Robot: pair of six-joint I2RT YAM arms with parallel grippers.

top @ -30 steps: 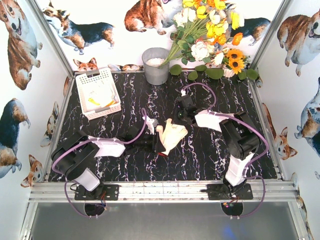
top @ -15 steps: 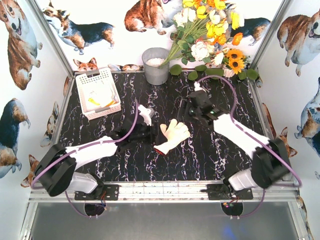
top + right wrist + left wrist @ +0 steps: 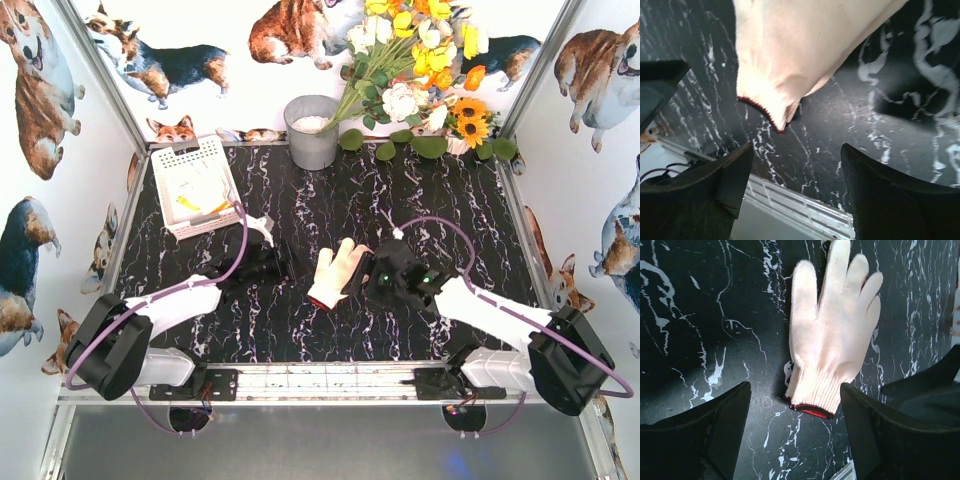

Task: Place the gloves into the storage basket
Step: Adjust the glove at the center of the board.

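A white knit glove [image 3: 335, 270] with a red-edged cuff lies flat on the black marble table, fingers pointing away. My left gripper [image 3: 281, 264] stands open just left of it; in the left wrist view the glove [image 3: 832, 335] lies ahead of the left gripper [image 3: 794, 395], its cuff at the fingertips and nothing gripped. My right gripper [image 3: 366, 281] is open close to the glove's right side; its view shows the glove [image 3: 800, 50] beyond the right gripper [image 3: 796, 152]. The white storage basket [image 3: 180, 157] at the back left holds white and yellow gloves [image 3: 200, 190].
A grey metal bucket [image 3: 312, 130] stands at the back centre, beside a bunch of artificial flowers [image 3: 420, 70]. An aluminium rail [image 3: 320, 380] runs along the near table edge. Walls with dog prints close in both sides.
A second ago both grippers met at the raised glove. Both have opened; the glove lies flat, the left gripper has drawn back left, and the right gripper has risen at its right.
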